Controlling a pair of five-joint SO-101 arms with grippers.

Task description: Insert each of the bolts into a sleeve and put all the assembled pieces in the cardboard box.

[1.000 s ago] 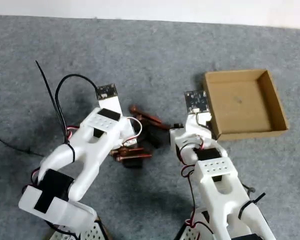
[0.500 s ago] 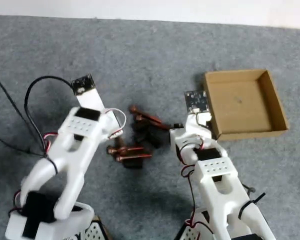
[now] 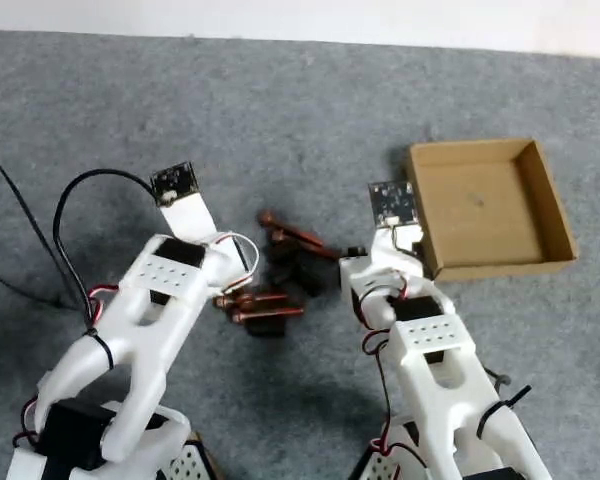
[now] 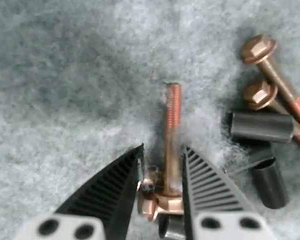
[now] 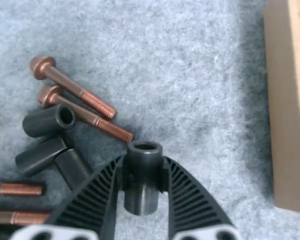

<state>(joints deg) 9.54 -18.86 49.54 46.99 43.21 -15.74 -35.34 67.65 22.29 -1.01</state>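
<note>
Grey felt worktop lies open from the arms to its far edge. The left gripper, jaws apart, straddles a bolt lying flat. The right gripper is clamped on an upright sleeve, near the cardboard box. Loose bolts and loose sleeves lie between the arms.

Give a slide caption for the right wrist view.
Right gripper clamped on a dark sleeve; loose bolts and sleeves nearby.
</note>
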